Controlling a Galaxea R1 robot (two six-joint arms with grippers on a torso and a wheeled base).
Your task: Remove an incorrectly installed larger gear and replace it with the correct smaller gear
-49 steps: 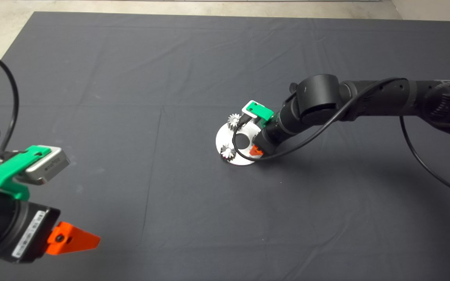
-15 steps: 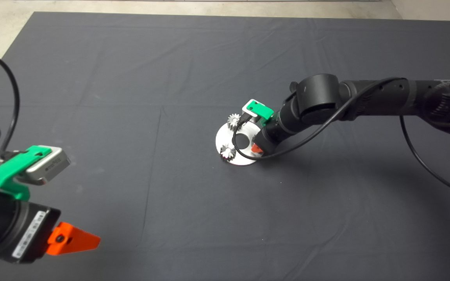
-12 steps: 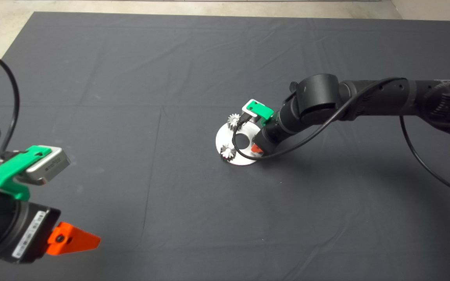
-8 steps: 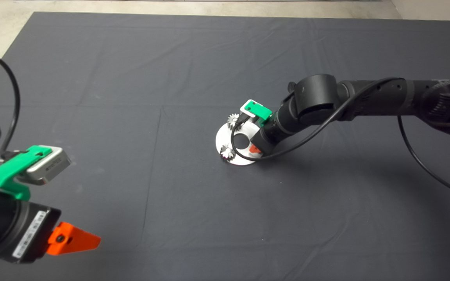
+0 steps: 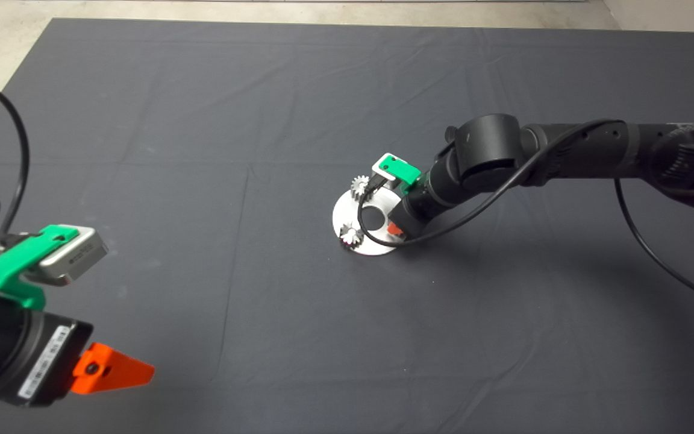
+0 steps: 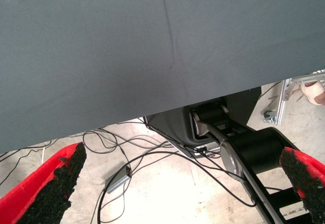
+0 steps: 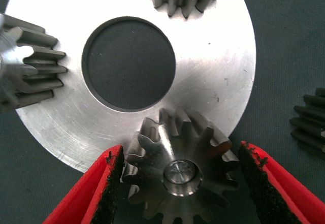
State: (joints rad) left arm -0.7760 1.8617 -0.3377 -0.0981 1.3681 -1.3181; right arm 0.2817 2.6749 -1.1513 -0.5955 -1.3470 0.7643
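Larger gear [image 7: 182, 170]: sits on a pin at the edge of the silver disc [image 7: 213, 61], between the right gripper's fingers, not yet lifted.
Left gripper [image 6: 177, 183]: parked at the mat's near left corner, well apart from the work; spread wide, holding nothing, floor cables between its pads.
Disc: round hole in the middle; two small gears [image 7: 30, 64] stand at its rim, beyond the right gripper's tips.
Right gripper [image 7: 180, 176]: low over the disc, pads either side of the larger gear; one pad [image 7: 112, 183] seems at the teeth, the other just clear, so not quite closed.
Smaller gear [image 7: 311, 125]: probably the dark one on the mat just outside the right finger.
Progress: early, by my reading; removal is only at the grasp, and lift-off, set-down, fetching and seating the replacement all remain.
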